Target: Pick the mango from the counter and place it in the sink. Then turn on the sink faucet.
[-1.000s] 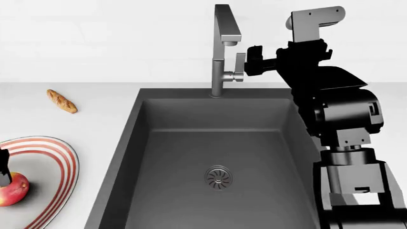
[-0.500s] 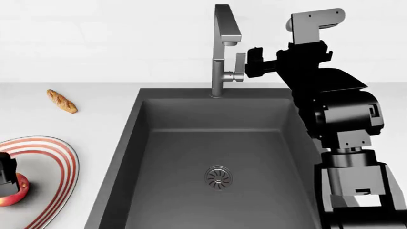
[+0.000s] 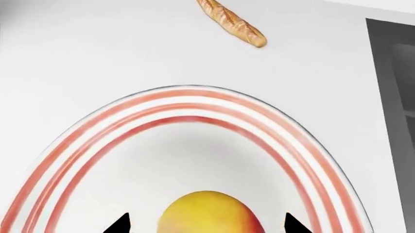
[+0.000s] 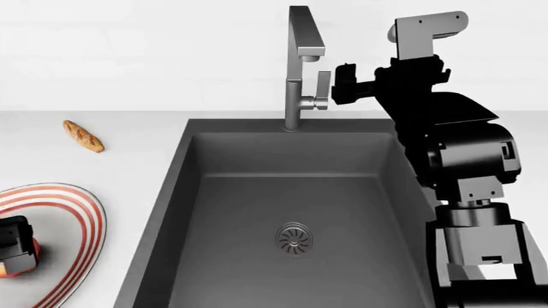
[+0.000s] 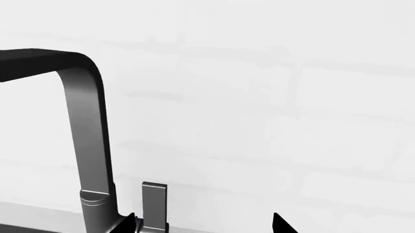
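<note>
The mango [image 3: 211, 213], yellow-orange with a red blush, lies on a red-and-white striped plate [image 3: 194, 104] on the white counter [image 4: 128, 147]. My left gripper [image 3: 207, 225] is open, with one fingertip on each side of the mango. In the head view the left gripper [image 4: 15, 253] covers most of the mango [image 4: 35, 249]. The dark grey sink [image 4: 256, 212] holds only its silver drain [image 4: 294, 238]. My right gripper [image 4: 342, 83] is open beside the lever [image 4: 323, 86] of the steel faucet [image 4: 296, 70]. In the right wrist view the lever [image 5: 154, 204] stands between its fingertips, close to one.
A small brown bread piece [image 4: 82, 136] lies on the counter beyond the plate [image 4: 81, 218], also in the left wrist view [image 3: 232, 22]. A white tiled wall [image 4: 154, 51] stands behind the faucet. The sink's edge [image 3: 392, 97] shows beside the plate.
My left gripper has come down over the mango and now hides most of it in the head view. The right arm has barely moved.
</note>
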Robot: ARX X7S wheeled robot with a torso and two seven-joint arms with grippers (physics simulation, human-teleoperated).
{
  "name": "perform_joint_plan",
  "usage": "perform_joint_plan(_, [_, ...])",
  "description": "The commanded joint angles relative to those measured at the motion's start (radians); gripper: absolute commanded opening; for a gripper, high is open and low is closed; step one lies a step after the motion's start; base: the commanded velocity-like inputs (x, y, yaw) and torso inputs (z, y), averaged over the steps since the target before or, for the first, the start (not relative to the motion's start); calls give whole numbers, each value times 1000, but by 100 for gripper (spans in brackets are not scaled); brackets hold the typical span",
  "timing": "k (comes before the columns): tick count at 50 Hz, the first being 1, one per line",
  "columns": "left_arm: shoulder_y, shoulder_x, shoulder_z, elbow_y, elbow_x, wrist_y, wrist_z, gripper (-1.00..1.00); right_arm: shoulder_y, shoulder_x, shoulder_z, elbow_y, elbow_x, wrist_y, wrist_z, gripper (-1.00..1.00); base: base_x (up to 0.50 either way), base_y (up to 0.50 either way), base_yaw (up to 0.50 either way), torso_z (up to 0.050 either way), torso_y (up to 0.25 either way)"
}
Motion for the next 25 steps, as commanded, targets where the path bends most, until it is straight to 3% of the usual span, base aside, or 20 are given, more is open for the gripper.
perform_joint_plan(1, [15, 17, 12, -13, 28, 6, 21, 100, -4, 3, -2, -7, 6, 2, 2, 100, 0, 0, 0, 0, 0])
perform_joint_plan(25, [43, 42, 32, -18, 77, 13, 65, 100, -7, 8, -5, -7, 17, -3, 5, 100, 0, 0, 0, 0, 0])
